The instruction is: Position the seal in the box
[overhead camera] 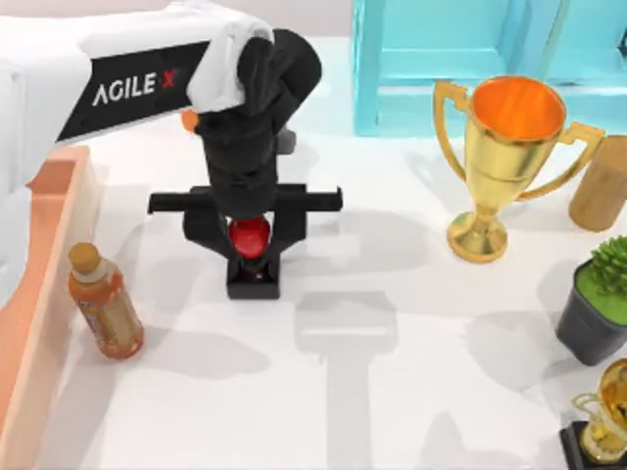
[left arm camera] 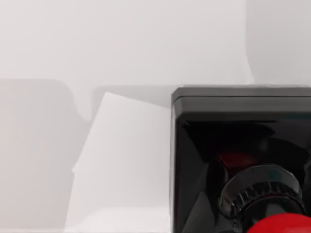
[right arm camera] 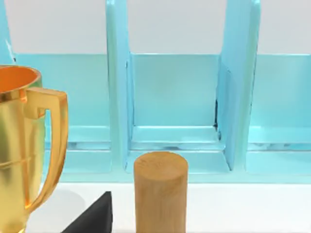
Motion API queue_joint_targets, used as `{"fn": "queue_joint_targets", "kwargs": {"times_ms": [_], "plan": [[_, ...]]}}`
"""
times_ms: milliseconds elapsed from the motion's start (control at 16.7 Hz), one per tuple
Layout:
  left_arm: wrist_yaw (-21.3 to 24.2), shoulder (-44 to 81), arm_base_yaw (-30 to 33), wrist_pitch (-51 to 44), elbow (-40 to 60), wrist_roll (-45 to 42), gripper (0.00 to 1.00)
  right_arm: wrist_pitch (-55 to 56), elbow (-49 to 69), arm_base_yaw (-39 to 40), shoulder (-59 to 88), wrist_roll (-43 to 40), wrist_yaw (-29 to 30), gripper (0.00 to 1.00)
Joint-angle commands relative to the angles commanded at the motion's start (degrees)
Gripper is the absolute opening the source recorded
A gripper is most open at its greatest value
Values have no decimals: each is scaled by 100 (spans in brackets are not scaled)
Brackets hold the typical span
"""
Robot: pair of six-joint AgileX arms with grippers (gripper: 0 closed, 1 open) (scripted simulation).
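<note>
The seal [overhead camera: 252, 257] has a glossy red round knob on a black square base and sits left of the table's centre. My left gripper [overhead camera: 251, 247] comes straight down over it, its black fingers [overhead camera: 212, 231] still wide open. The left wrist view shows the seal [left arm camera: 233, 145] very close, its black base and red knob over the white table. I cannot tell whether its base still touches the table. The box [overhead camera: 47, 257], a salmon-orange tray, lies along the left edge of the table, well left of the seal.
A small orange bottle [overhead camera: 105, 304] stands just beside the box wall. A gold trophy [overhead camera: 502, 162], a wooden cylinder [overhead camera: 600, 186], a potted plant [overhead camera: 600, 308] and a second trophy [overhead camera: 602, 416] crowd the right side. A light-blue cabinet frame [overhead camera: 470, 59] stands at the back.
</note>
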State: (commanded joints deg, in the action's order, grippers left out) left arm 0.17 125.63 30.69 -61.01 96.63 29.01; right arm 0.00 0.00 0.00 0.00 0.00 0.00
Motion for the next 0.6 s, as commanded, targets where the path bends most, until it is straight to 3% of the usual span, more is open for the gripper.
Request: {"fn": "queue_joint_targets", "kwargs": {"times_ms": [180, 600], "plan": [[0, 0, 0, 0, 0, 0, 2, 0, 0, 0, 0, 0, 0, 100], [0, 0, 0, 0, 0, 0, 0, 0, 0, 0, 0, 0, 0, 100]]}}
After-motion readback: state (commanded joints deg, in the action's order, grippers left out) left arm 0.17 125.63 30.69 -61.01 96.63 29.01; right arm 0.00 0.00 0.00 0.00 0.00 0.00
